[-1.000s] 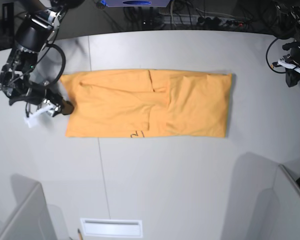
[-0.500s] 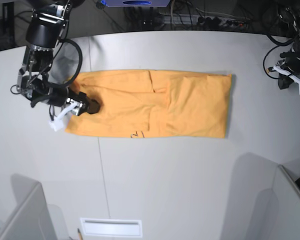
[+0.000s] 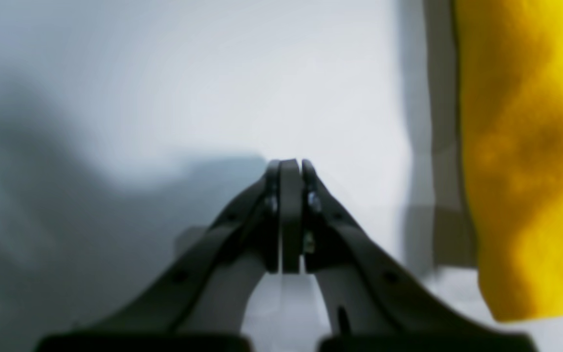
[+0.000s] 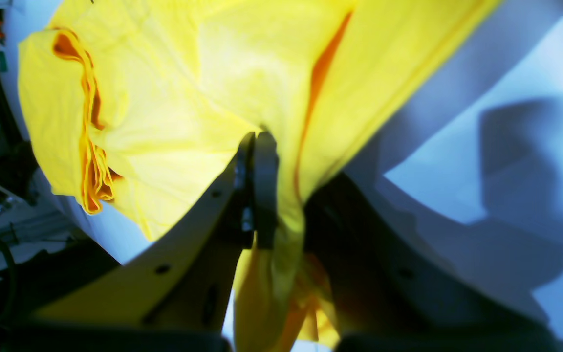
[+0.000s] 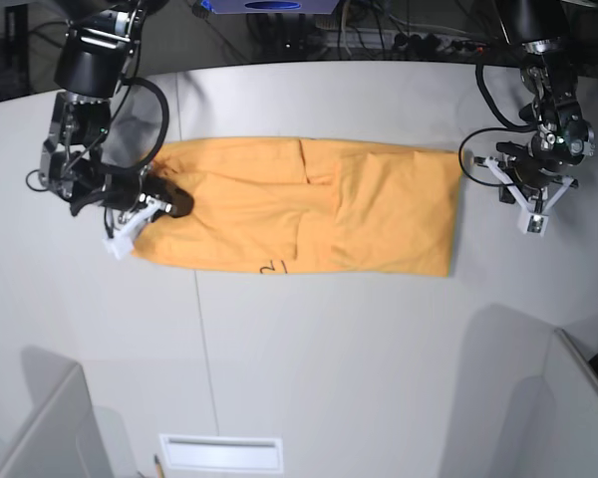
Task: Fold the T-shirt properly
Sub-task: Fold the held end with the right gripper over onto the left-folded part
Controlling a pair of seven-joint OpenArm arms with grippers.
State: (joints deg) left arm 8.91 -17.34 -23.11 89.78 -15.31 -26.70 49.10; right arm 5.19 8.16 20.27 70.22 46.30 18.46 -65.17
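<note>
My right gripper [image 4: 267, 195] is pinched onto the T-shirt [image 5: 299, 204] — in the right wrist view the cloth bunches between the jaws at lower centre and a fold spills down beneath them. In the base view that grip [image 5: 169, 204] sits at centre left, on the shirt's left end. To do this step well, I judge I need every layer of that end inside the pinch, then a lift just high enough to clear the table [image 5: 329, 358] and a level carry toward the right of the frame, so the fold lands square and the lower layers do not drag.

My left gripper [image 3: 291, 215] has its jaws pressed together on nothing, hanging over bare table in the left wrist view with the shirt's edge filling the right of that frame. In the base view it [image 5: 528, 189] stands at upper right, just beside the shirt's right end and apart from it. It could pin that end, I think, if the cloth starts to slide.

The shirt lies across the upper middle of the base view as a long, flat, light-orange band, already folded lengthwise, with overlapping flaps showing near its centre and a scrap of black print at its lower edge.
</note>
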